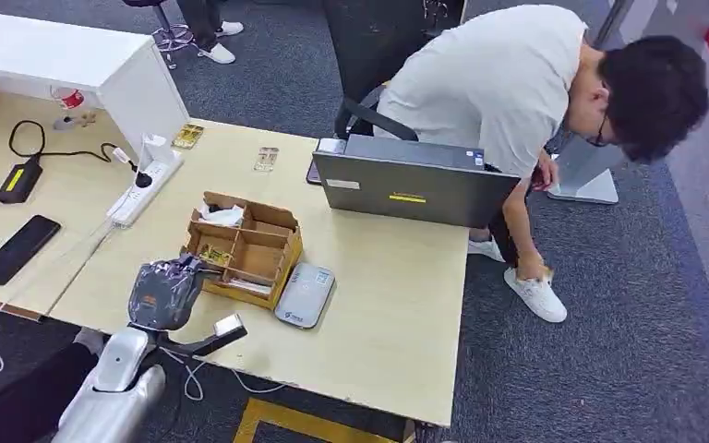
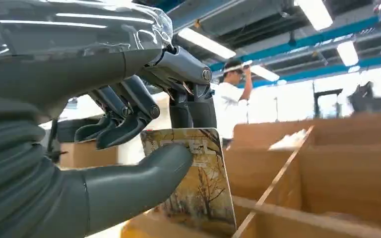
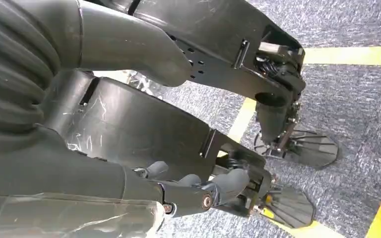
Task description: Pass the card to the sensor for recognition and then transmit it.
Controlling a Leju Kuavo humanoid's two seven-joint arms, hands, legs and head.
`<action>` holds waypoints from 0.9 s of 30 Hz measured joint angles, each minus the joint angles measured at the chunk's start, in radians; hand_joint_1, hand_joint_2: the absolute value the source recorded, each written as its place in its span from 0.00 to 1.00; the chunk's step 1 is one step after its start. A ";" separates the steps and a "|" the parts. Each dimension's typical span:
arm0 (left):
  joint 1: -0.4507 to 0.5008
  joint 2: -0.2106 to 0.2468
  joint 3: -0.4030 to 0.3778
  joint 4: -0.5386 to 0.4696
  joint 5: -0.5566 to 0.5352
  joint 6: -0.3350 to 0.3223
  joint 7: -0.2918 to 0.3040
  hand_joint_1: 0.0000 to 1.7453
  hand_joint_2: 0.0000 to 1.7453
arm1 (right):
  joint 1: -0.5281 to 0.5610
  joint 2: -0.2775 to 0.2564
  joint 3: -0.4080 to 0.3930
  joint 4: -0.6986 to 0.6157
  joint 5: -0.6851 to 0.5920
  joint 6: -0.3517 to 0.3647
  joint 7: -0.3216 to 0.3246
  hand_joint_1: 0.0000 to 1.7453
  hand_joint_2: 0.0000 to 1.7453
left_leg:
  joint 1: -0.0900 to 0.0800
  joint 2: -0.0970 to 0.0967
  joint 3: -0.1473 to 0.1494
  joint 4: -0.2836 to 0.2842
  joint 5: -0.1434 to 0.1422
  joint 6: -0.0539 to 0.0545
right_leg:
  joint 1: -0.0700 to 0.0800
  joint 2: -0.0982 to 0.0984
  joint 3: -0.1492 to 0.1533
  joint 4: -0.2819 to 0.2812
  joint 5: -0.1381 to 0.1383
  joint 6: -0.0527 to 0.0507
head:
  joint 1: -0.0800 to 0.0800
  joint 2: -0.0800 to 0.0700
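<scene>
My left hand, wrapped in clear plastic, reaches into the near-left compartment of the open cardboard box. In the left wrist view this hand pinches a card printed with autumn trees. The thumb presses its face and the dark fingers curl over its top edge. The card's lower part stands inside the box. The sensor, a flat grey-white device, lies on the table just right of the box. My right hand hangs beside my body above the floor, fingers apart, holding nothing.
An open laptop stands on the table's far side, and a person bends down behind it. A power strip, a charger and a phone lie to the left. Two more cards lie near the far edge.
</scene>
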 joint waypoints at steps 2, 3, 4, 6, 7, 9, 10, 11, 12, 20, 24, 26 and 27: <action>0.004 -0.009 0.004 -0.051 0.008 0.000 -0.037 1.00 1.00 | 0.001 -0.001 0.000 0.000 0.000 0.000 -0.008 0.00 1.00 | 0.000 0.000 0.000 0.000 0.000 0.000 | 0.000 0.000 0.000 0.000 0.000 0.000 | 0.000 0.000; 0.008 -0.015 0.005 -0.072 0.017 0.000 -0.056 1.00 1.00 | 0.002 -0.001 0.000 0.000 0.000 0.000 -0.010 0.00 1.00 | 0.000 0.000 0.000 0.000 0.000 0.000 | 0.000 0.000 0.000 0.000 0.000 0.000 | 0.000 0.000; 0.011 -0.023 0.010 -0.103 0.026 0.000 -0.078 1.00 1.00 | 0.002 -0.001 0.000 0.000 0.000 0.000 -0.011 0.00 1.00 | 0.000 0.000 0.000 0.000 0.000 0.000 | 0.000 0.000 0.000 0.000 0.000 0.000 | 0.000 0.000; 0.016 -0.036 0.018 -0.152 0.039 0.000 -0.109 1.00 1.00 | 0.004 -0.001 0.000 0.000 0.000 -0.002 -0.015 0.00 1.00 | 0.000 0.000 0.000 0.000 0.000 0.000 | 0.000 0.000 0.000 0.000 0.000 0.000 | 0.000 0.000; 0.019 -0.044 0.019 -0.183 0.046 0.000 -0.121 1.00 1.00 | 0.004 -0.001 0.000 0.000 0.000 -0.002 -0.017 0.00 1.00 | 0.000 0.000 0.000 0.000 0.000 0.000 | 0.000 0.000 0.000 0.000 0.000 0.000 | 0.000 0.000; 0.024 -0.058 0.018 -0.245 0.063 0.000 -0.135 1.00 1.00 | 0.004 -0.002 0.000 0.000 0.000 0.002 -0.017 0.00 1.00 | 0.000 0.000 0.000 0.000 0.000 0.000 | 0.000 0.000 0.000 0.000 0.000 0.000 | 0.000 0.000; 0.026 -0.064 0.018 -0.275 0.071 0.000 -0.140 1.00 1.00 | 0.004 -0.004 0.000 0.000 0.000 0.005 -0.016 0.00 1.00 | 0.000 0.000 0.000 0.000 0.000 0.000 | 0.000 0.000 0.000 0.000 0.000 0.000 | 0.000 0.000; 0.028 -0.070 0.018 -0.310 0.084 0.000 -0.148 1.00 1.00 | 0.003 -0.006 0.000 0.000 0.000 0.011 -0.016 0.00 1.00 | 0.000 0.000 0.000 0.000 0.000 0.000 | 0.000 0.000 0.000 0.000 0.000 0.000 | 0.000 0.000; 0.031 -0.077 0.018 -0.340 0.098 0.000 -0.159 1.00 1.00 | 0.002 -0.008 0.000 0.000 -0.001 0.016 -0.014 0.00 1.00 | 0.000 0.000 0.000 0.000 0.000 0.000 | 0.000 0.000 0.000 0.000 0.000 0.000 | 0.000 0.000; 0.037 -0.088 0.018 -0.396 0.122 0.000 -0.179 1.00 1.00 | 0.002 -0.011 0.000 0.000 -0.002 0.020 -0.011 0.00 1.00 | 0.000 0.000 0.000 0.000 0.000 0.000 | 0.000 0.000 0.000 0.000 0.000 0.000 | 0.000 0.000; 0.013 -0.119 0.011 -0.489 0.113 0.000 -0.175 1.00 1.00 | -0.001 -0.013 0.000 0.000 0.010 0.027 -0.005 0.00 1.00 | 0.000 -0.001 0.000 0.001 0.000 0.000 | 0.000 -0.001 0.000 0.000 0.000 0.000 | 0.000 0.000; -0.237 -0.159 -0.016 -0.377 -0.135 -0.001 0.049 1.00 1.00 | -0.025 -0.010 0.014 0.000 0.045 0.047 0.010 0.00 1.00 | 0.000 0.000 0.001 0.001 0.003 0.000 | 0.000 -0.001 -0.001 0.000 0.004 -0.002 | 0.000 0.000; -0.281 -0.164 -0.028 -0.314 -0.179 -0.001 0.094 1.00 1.00 | -0.027 -0.008 0.016 0.000 0.049 0.050 0.011 0.00 1.00 | 0.000 0.000 0.000 0.001 0.004 0.000 | 0.000 -0.001 -0.001 0.000 0.004 -0.002 | -0.002 0.000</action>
